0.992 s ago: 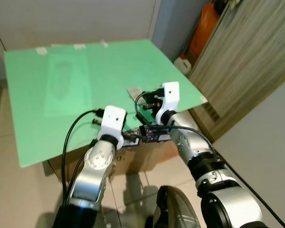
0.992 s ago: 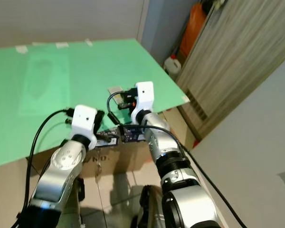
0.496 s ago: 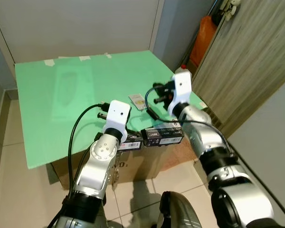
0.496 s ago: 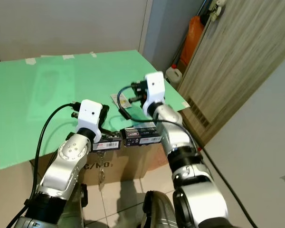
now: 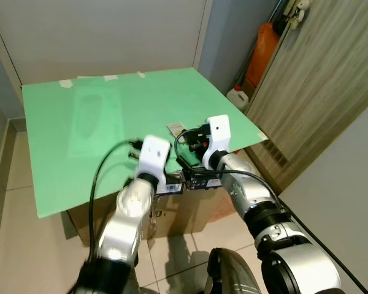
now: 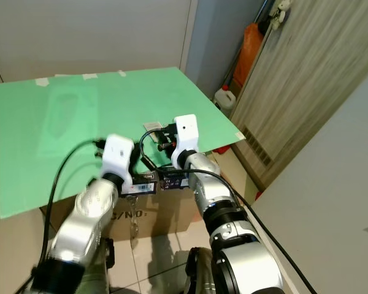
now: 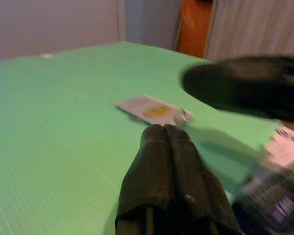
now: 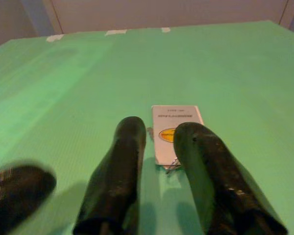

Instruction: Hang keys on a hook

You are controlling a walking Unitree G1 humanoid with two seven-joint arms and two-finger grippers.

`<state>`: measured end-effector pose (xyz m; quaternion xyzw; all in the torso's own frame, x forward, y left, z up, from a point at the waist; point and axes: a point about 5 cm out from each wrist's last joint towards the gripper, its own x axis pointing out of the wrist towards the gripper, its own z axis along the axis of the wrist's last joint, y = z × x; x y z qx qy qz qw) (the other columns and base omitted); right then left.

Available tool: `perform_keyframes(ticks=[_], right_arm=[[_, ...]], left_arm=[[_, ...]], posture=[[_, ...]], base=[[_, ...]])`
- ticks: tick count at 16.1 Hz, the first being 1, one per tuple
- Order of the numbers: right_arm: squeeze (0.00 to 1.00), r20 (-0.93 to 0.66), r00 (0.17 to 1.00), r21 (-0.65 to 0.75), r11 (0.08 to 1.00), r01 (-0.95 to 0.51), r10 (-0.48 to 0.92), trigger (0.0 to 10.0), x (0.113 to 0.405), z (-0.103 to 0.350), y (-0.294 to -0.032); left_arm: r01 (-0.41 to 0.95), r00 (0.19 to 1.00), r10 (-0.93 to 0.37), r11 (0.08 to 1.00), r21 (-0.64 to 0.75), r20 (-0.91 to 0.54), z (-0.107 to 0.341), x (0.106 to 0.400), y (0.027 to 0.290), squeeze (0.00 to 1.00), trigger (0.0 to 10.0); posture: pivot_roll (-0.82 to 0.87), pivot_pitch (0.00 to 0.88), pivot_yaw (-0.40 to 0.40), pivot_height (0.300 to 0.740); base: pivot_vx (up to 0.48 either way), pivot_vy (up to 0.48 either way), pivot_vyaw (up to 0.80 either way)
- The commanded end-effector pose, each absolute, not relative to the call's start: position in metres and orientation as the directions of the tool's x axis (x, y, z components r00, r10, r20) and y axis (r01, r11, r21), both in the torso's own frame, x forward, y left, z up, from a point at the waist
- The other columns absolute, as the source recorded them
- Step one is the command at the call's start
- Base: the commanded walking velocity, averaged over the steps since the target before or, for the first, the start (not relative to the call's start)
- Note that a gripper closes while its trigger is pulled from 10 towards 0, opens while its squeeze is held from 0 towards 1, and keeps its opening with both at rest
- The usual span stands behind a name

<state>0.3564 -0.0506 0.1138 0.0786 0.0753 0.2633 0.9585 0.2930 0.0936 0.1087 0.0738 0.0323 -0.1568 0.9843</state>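
Green corrugated plastic surface [image 5: 80, 116] is faced again after camera shift | right gripper [image 8: 159, 139], parted and empty, hovers near white card key tag [image 8: 176, 128] | left gripper [image 7: 164, 134] is clenched, idle | pickup pending.
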Motion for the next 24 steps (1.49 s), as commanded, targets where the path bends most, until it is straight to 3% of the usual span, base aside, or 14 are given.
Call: perform_keyframes(ticks=[1,8,9,10,24], right_arm=[[1.0,-0.087,0.857,0.161,0.856,-0.491,0.508,10.0,0.361,0.12,-0.052],[1.0,-0.11,0.864,0.123,0.87,-0.478,0.491,10.0,0.365,0.119,-0.049],[0.82,-0.13,0.867,0.119,0.875,-0.469,0.482,10.0,0.365,0.117,-0.05],[0.0,-0.142,0.872,0.127,0.883,-0.453,0.468,10.0,0.365,0.115,-0.05],[0.0,-0.198,0.864,0.196,0.882,-0.429,0.464,10.0,0.362,0.105,-0.036]], left_arm=[[0.342,0.94,-0.336,0.931,0.13,-0.064,0.116,0.29,0.086,0.0,10.0],[0.358,0.933,-0.35,0.924,0.134,-0.08,0.116,0.266,0.08,0.0,10.0],[0.353,0.935,-0.345,0.926,0.132,-0.08,0.117,0.265,0.08,0.0,10.0],[0.352,0.936,-0.343,0.927,0.129,-0.082,0.117,0.263,0.079,0.0,10.0],[0.357,0.932,-0.346,0.927,0.113,-0.106,0.118,0.251,0.076,0.0,10.0]], posture=[[0.14,0.043,-0.141,0.602],[0.19,0.065,-0.176,0.602],[0.19,0.067,-0.18,0.602],[0.2,0.068,-0.185,0.602],[0.23,0.101,-0.208,0.602]], base=[[0.0,0.0,0.0],[0.0,0.0,0.0],[0.0,0.0,0.0],[0.0,0.0,0.0],[0.0,0.0,0.0]])
